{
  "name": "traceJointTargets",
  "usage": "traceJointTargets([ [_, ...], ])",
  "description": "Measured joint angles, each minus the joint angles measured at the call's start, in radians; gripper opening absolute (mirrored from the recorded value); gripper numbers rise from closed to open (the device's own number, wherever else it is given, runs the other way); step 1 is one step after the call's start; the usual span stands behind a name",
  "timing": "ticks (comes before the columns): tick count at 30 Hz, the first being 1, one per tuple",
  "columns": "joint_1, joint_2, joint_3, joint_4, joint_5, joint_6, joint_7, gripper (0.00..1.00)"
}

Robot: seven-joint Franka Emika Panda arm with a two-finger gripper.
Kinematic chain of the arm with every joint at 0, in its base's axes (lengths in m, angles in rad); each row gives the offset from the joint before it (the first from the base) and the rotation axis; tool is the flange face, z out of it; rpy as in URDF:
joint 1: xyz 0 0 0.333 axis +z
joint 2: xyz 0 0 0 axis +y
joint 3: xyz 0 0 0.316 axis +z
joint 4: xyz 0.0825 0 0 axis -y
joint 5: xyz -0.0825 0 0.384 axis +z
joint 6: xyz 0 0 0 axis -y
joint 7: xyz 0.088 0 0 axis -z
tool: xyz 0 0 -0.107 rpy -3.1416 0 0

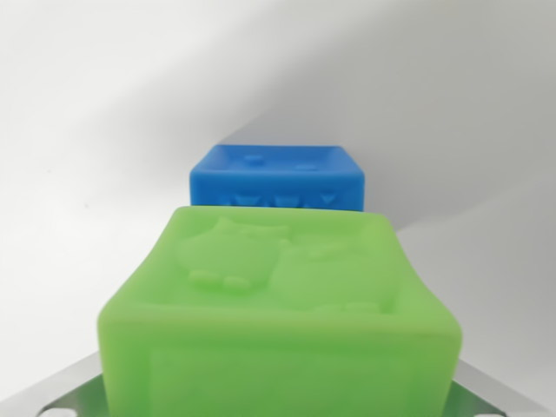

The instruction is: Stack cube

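Observation:
A green cube (278,304) with raised animal shapes on its top fills the lower half of the wrist view, very close to the camera. It sits between the metal finger parts (54,393) that show at the bottom left and bottom right corners. My gripper (278,395) looks shut on it, though the contact points are hidden by the cube. A blue cube (276,178) rests on the white surface just beyond it, centred in the view, smaller and farther off. The green cube covers the blue cube's lower edge.
The white surface (95,148) spreads all around both cubes. A grey shadow (434,104) falls across the upper right.

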Motion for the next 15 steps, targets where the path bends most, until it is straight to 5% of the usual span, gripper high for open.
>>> traceJointTargets([
  [15, -0.002, 0.051, 0.004, 0.006, 0.008, 0.045, -0.006, 0.0],
])
